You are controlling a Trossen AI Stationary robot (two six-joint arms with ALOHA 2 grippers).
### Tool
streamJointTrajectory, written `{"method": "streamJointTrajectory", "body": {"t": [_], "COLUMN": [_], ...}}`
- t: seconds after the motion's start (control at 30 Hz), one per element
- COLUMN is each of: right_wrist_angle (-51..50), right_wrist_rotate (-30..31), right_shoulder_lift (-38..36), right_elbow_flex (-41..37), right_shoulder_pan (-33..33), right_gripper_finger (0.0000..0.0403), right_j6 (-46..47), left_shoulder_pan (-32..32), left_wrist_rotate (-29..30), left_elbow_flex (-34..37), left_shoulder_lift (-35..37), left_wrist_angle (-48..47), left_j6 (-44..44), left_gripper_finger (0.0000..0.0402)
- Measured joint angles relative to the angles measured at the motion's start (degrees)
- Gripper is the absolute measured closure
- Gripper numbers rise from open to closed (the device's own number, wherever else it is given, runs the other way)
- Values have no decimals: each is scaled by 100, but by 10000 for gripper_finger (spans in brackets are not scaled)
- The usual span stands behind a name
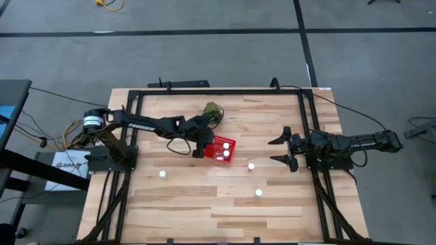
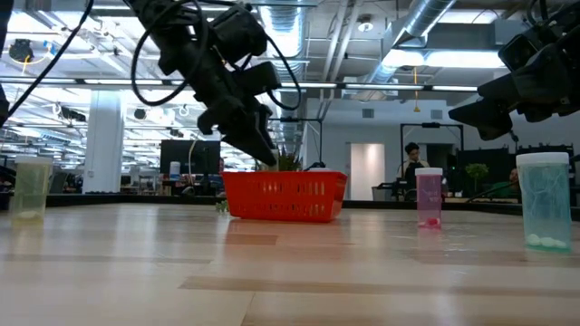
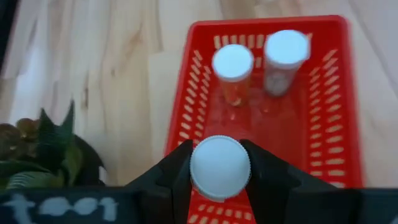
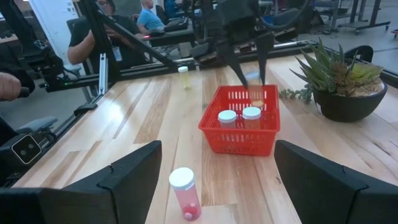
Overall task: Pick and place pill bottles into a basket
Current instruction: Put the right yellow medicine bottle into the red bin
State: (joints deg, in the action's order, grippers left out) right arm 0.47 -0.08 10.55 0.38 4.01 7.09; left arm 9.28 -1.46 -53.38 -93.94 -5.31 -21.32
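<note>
The red basket (image 1: 223,151) stands mid-table with two white-capped pill bottles (image 3: 233,62) (image 3: 286,48) upright inside; it also shows in the low view (image 2: 283,195) and the right wrist view (image 4: 239,121). My left gripper (image 1: 205,145) is over the basket's left side, shut on a third pill bottle (image 3: 219,168). Three more bottles stand on the table (image 1: 163,174) (image 1: 251,166) (image 1: 259,192). My right gripper (image 1: 285,150) is open and empty, right of the basket. My left gripper pinches the pill bottle at its white cap (image 3: 219,168), one finger (image 3: 174,177) on each side. The fingers come from above, slanting down over the basket's left wall. The bottle stands upright in the hold, cap up; its lower part is hidden below the cap.
A green plant in a dark pot (image 1: 213,112) stands just beyond the basket, close to my left arm. A black metal frame (image 1: 218,90) runs round the table top. The pink-filled bottle (image 4: 185,193) is close in front of my right gripper. People sit in the room behind.
</note>
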Motion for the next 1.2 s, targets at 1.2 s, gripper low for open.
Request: {"method": "streamJointTrajectory", "body": {"t": [1.2], "right_wrist_angle": [0], "right_wrist_rotate": [-2], "right_shoulder_lift": [-2], "right_elbow_flex": [0], "right_shoulder_pan": [2], "right_gripper_finger": [97], "right_j6": [2], "left_shoulder_pan": [234], "left_wrist_rotate": [-709], "left_elbow_flex": [12], "left_shoulder_lift": [-368], "left_wrist_angle": [127], "left_j6": [353], "left_gripper_finger": [290]}}
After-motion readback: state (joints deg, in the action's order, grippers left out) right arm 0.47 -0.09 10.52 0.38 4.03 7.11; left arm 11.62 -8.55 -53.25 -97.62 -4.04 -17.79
